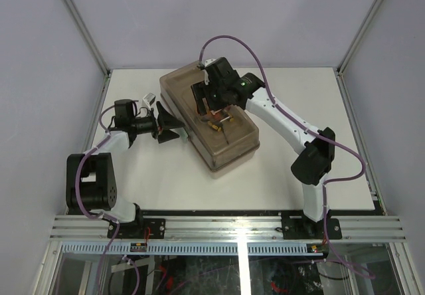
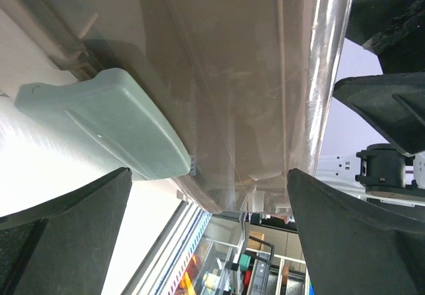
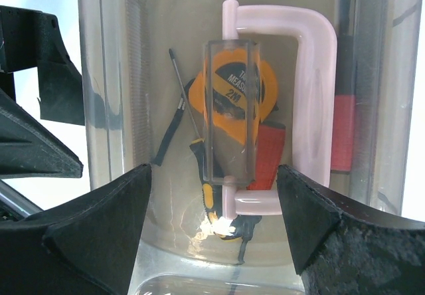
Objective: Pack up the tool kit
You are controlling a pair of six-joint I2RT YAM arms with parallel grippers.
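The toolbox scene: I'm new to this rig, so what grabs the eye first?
The big toolbox with its smoky lid sits slantwise on the table, the right gripper open above its handle. Through the lid, an orange tape measure shows. The left gripper gapes at the box's left side.

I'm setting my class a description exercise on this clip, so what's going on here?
Two robot arms are working on a large beige plastic toolbox whose smoky translucent lid is down. The right gripper hangs open over the lid's pale carry handle, one finger on either side, not gripping it. The left gripper, also open, faces the box's side by a pale grey-green latch. Through the lid an orange tape measure and a screwdriver show inside.
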